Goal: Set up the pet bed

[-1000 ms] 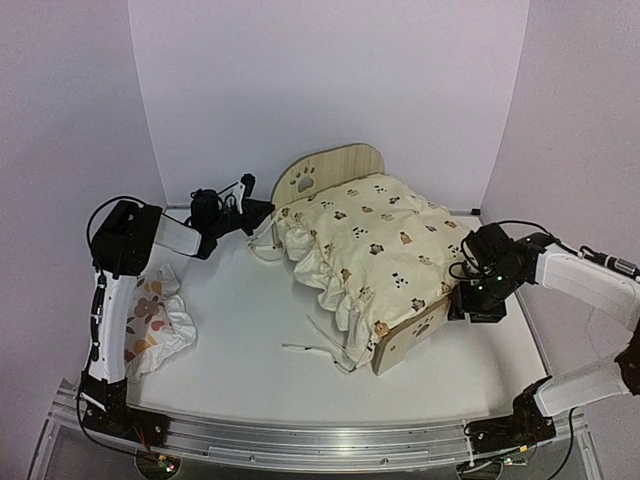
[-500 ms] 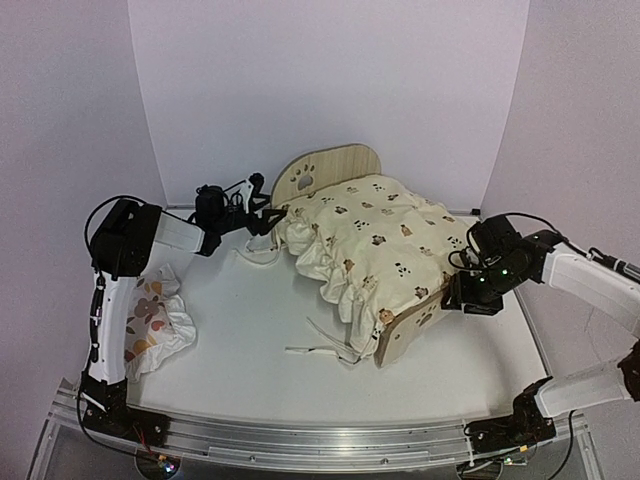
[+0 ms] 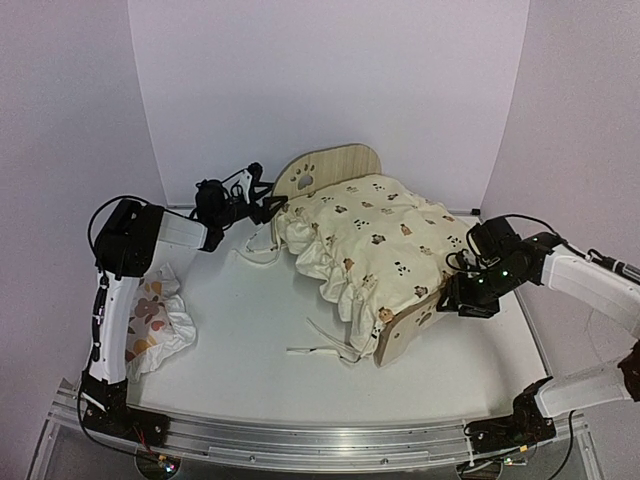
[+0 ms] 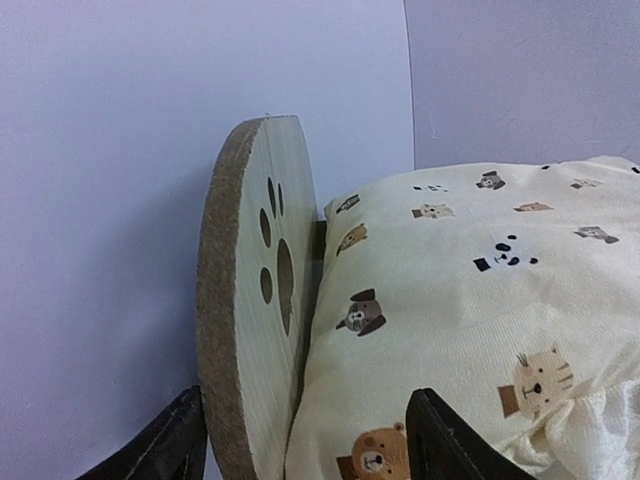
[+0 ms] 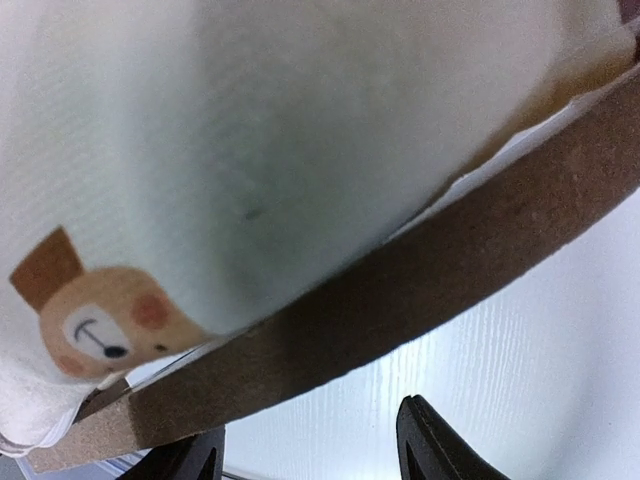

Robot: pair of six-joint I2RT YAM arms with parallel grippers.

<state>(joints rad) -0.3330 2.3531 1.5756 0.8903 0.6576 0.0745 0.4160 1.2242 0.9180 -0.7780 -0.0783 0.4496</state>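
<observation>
Now the cushion (image 3: 370, 235) lies in the pet bed (image 3: 330, 165); my left fingers (image 4: 170, 445) straddle its headboard (image 4: 250, 300), released; my right fingers (image 5: 425, 440), spread, sit over the footboard (image 5: 400, 290).

Ruffled cushion (image 3: 370, 235), printed pillow (image 3: 155, 320)

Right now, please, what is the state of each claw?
Left claw: open, straddling the pet bed headboard and the animal-print cushion.
Right claw: open, holding nothing; the footboard edge lies just beyond its tips.
</observation>
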